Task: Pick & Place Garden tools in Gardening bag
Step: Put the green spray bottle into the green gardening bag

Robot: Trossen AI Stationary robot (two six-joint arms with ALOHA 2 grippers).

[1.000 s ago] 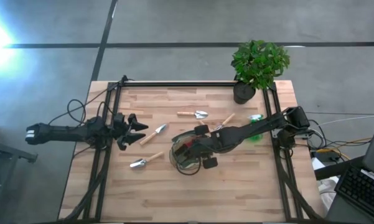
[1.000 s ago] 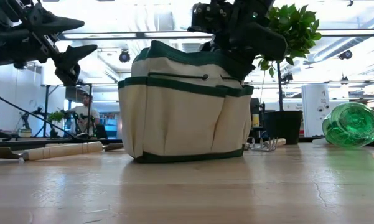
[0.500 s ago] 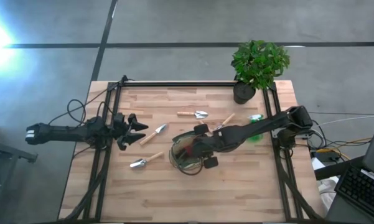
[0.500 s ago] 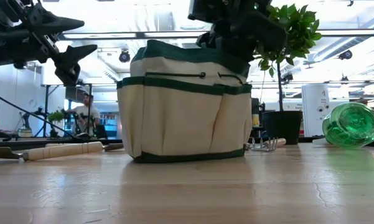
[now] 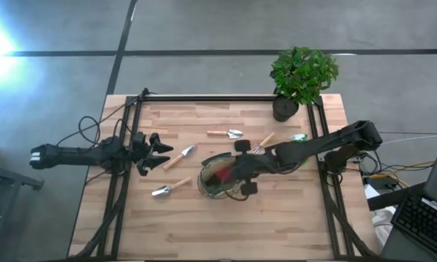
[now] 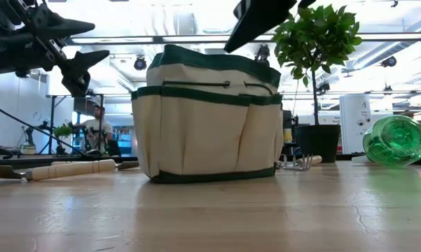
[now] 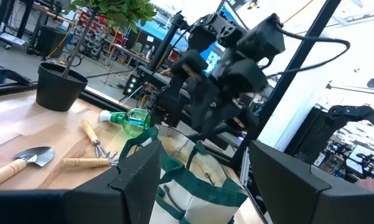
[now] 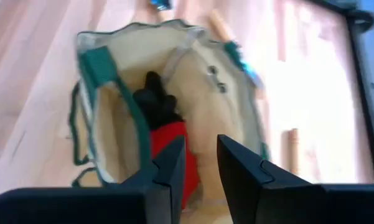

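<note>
Red-and-black tool [image 8: 168, 146] lies inside the cream, green-trimmed fabric bag [image 8: 106, 93]; my right gripper [image 8: 200, 163], fingers slightly apart and empty, should lift clear without snagging the rim.

Grey floor [image 5: 203, 29] with dark seams; bright ceiling lights [image 6: 196, 38] over a cluttered workshop room.

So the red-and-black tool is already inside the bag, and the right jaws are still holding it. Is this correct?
Not quite. The red-and-black tool is inside the bag, but the right gripper holds nothing: the right wrist view shows its jaws empty above the bag, with the tool lying below them at the bottom.
</note>
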